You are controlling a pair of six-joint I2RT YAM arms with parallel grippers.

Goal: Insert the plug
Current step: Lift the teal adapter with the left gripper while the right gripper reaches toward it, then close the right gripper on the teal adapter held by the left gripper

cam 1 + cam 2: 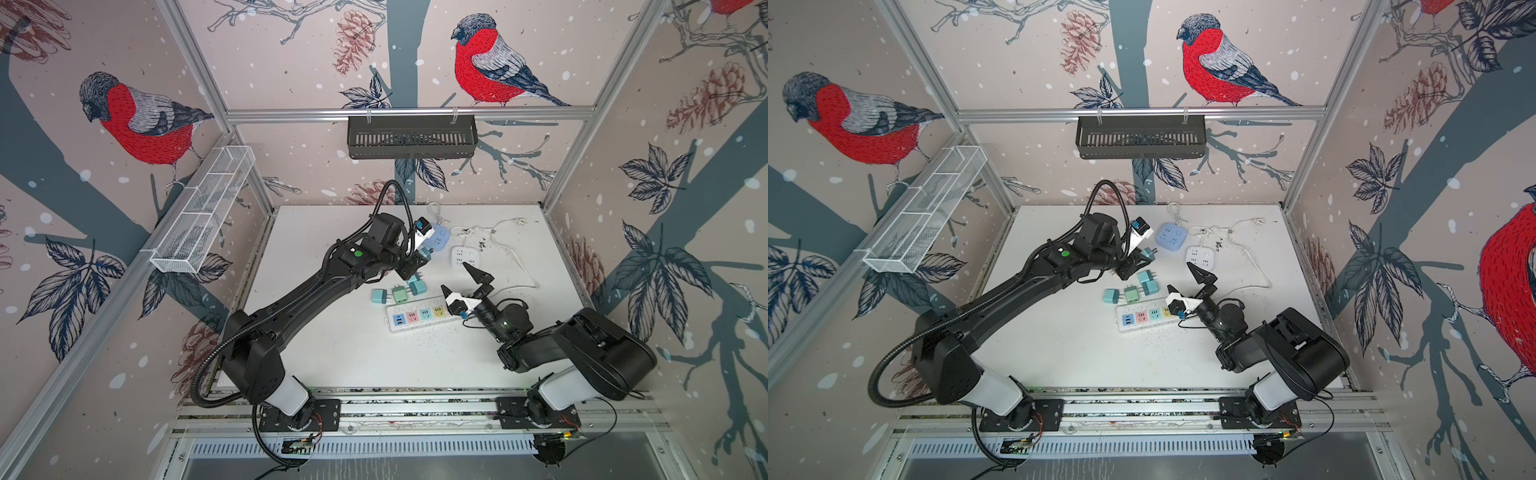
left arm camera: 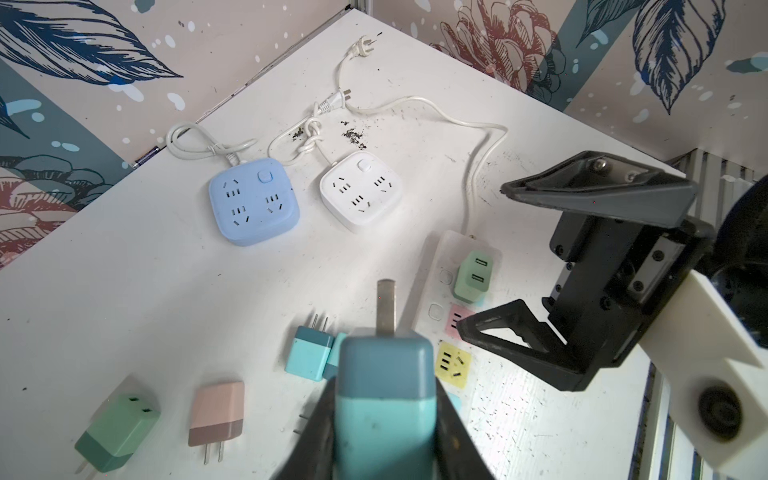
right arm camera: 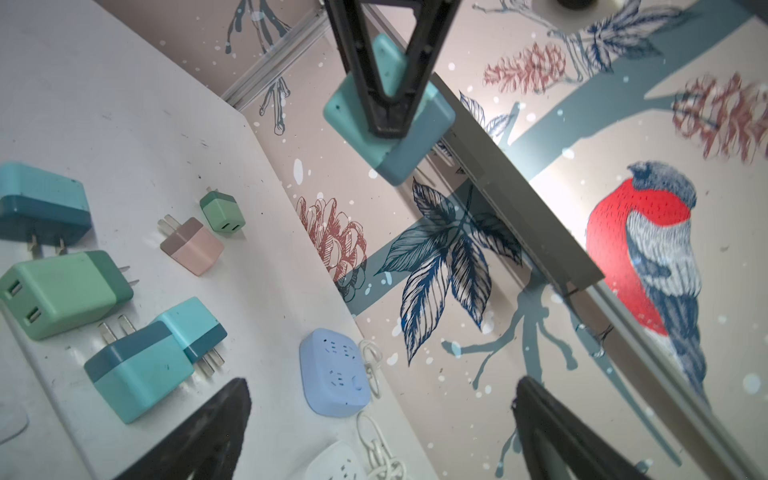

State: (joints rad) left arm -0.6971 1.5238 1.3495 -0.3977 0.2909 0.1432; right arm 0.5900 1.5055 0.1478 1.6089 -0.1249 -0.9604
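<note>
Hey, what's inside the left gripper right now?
A two-tone teal charger plug, clamped in the shut left gripper, one flat prong showing. The fingers cover its flanks; any second prong is hidden.

1. arms: two, black, glossy shells, boxy joints.
2. base links: white, rounded, one per arm.
3. base plates: black, flat, rectangular, with thin red wires at their edges.
4. hose: black, ribbed, on the left arm only, looping out at shoulder and wrist.
5. lamp: small, round, green, on the left arm.
6. camera mounts: white plastic, and the left one has a blue tab.
7. fingers: black, triangular, open-framed, with silver screws.
8. cable: thin, black, at the right base.
</note>
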